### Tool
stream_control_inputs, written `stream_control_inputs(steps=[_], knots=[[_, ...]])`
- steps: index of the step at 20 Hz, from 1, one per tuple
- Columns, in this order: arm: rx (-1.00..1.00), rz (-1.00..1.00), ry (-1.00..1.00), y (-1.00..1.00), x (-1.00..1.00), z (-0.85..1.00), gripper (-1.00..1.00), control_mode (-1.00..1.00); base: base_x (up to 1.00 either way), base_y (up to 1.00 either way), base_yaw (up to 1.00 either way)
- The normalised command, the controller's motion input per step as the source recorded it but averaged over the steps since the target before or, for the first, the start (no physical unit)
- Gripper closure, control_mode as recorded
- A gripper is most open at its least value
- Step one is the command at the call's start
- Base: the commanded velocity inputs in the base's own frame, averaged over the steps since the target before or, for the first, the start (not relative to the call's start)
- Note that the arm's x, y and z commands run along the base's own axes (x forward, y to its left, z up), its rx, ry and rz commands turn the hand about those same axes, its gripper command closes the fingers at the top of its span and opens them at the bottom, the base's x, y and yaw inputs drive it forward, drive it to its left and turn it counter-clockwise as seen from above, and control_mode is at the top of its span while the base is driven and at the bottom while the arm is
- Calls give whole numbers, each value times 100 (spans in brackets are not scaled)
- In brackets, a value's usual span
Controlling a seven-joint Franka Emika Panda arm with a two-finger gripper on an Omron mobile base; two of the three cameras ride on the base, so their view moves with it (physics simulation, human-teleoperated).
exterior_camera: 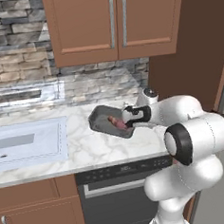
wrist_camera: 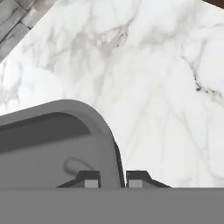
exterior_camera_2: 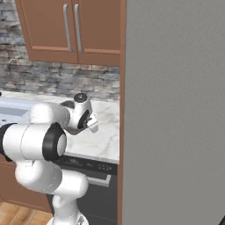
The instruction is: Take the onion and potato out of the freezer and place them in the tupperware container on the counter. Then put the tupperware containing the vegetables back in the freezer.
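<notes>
At the counter [wrist_camera: 166, 65]: my gripper [wrist_camera: 113, 178] pinching the tupperware container [wrist_camera: 52, 144] rim; one-edge hold, judged liable to tip, spilling the onion [exterior_camera: 116, 122].

Shallow dark grey rectangular tray [exterior_camera: 101, 118]: right end hidden behind the white arm's wrist; in the hand view cut off by the left edge. Small red-pink lump [exterior_camera: 117, 122] inside it: partly covered by the wrist. Two-finger gripper [wrist_camera: 113, 180]: only the fingertips show, straddling the tray's rim.

Home kitchen, marble counter [exterior_camera: 93, 148], sink [exterior_camera: 26, 142], wooden cabinets [exterior_camera: 111, 23], stone backsplash [exterior_camera: 14, 55]
</notes>
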Motion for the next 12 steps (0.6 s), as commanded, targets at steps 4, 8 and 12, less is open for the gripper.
stream_control_inputs(steps=[4, 8, 12], knots=[[27, -7, 9, 1, -63, 100, 100, -100, 0, 0, 0], [16, -4, 18, 0, -85, 100, 100, -100, 0, 0, 0], [3, 0, 23, 0, -100, 100, 100, -100, 0, 0, 0]])
